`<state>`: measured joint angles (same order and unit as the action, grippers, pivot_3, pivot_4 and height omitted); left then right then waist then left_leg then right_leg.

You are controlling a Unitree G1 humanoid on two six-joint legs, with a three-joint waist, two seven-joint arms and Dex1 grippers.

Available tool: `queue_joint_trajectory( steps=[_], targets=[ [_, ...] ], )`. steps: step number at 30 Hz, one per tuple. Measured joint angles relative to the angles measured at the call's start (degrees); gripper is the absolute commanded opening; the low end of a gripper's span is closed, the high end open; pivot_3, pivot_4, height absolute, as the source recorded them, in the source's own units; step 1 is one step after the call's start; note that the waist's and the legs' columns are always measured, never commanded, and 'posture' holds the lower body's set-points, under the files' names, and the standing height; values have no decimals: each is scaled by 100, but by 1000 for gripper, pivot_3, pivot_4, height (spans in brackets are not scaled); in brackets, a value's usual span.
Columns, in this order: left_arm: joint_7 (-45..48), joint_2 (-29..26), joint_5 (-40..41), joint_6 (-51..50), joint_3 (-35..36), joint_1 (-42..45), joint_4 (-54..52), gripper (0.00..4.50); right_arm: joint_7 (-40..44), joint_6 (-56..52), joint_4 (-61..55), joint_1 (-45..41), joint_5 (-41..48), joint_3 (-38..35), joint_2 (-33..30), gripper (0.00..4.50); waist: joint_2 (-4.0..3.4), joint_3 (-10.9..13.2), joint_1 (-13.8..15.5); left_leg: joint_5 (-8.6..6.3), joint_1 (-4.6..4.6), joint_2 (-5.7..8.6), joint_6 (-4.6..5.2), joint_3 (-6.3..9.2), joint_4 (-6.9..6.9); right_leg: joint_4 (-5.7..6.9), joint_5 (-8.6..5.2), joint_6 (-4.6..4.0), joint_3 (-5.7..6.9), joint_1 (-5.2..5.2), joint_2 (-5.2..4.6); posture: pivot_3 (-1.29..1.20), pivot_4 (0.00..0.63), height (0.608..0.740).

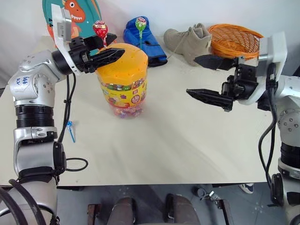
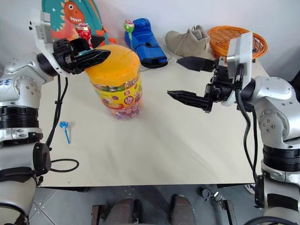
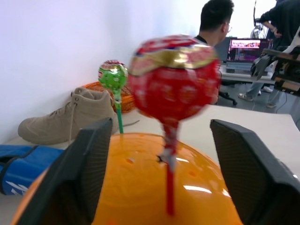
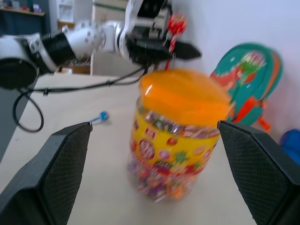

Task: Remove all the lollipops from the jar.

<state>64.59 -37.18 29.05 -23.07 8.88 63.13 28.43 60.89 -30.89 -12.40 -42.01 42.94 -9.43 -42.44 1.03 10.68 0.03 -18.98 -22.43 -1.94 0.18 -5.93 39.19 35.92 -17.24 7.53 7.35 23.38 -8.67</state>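
Hidden/unclear: red lollipop (image 1: 100,28) stick base is sitting behind L tool (image 1: 110,45) fingers in head views; contact betw. fingers and stick can't be confirmed. In L wrist view the fingers are standing either side of the stick w/ gaps showing, so reading as partly open, not gripping. Backpack (image 1: 77,14) is being cut off by the frame top and L arm.

Jar (image 1: 123,79): clear tub, yellow label, wrapped candies visible inside, orange faceted lid w/ small holes; standing upright on worktop (image 1: 178,140), left-centre.

Count: lollipops 3. Red and green (image 1: 140,23) are standing upright in the lid; blue one (image 1: 70,125) is lying on worktop near the left edge, well apart from jar. Jar 1.

R tool (image 1: 201,77) is hanging wide open, empty, to the right of jar, pointing at it.

Rear of worktop: boxing glove (image 1: 147,40) 1, boot (image 1: 190,42) 1, wicker basket (image 1: 234,40) 1.
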Motion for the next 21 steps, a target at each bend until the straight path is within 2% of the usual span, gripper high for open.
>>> queue_joint_trajectory(
  steps=[1,2,4,10,21],
  targets=[
    [5,0,-6,6,0,1,20,2618,-7,-12,8,1,0,0,0,4500,0,0,-3,0,0,0,0,0,0,0,0,0,0,0,0,0,150,740],
    [15,0,-17,13,0,1,118,2224,-29,-41,40,3,1,0,0,4500,0,0,-9,0,0,0,0,0,-1,0,0,0,1,0,0,0,150,740],
    [98,0,-59,77,-2,5,158,1822,-87,-91,42,2,92,-21,0,4500,0,0,-12,0,0,0,0,0,-1,0,0,0,1,1,0,0,150,740],
    [200,0,-118,132,-2,84,176,44,-166,-172,42,-1,171,-99,-1,4500,0,0,-8,0,-1,0,0,0,0,0,0,0,0,1,0,0,150,740],
    [59,-98,-113,-30,49,362,-115,18,-271,-205,183,-248,365,-172,51,4500,0,0,-6,0,-2,0,0,2,1,0,0,0,1,1,0,0,150,740]
  ],
)
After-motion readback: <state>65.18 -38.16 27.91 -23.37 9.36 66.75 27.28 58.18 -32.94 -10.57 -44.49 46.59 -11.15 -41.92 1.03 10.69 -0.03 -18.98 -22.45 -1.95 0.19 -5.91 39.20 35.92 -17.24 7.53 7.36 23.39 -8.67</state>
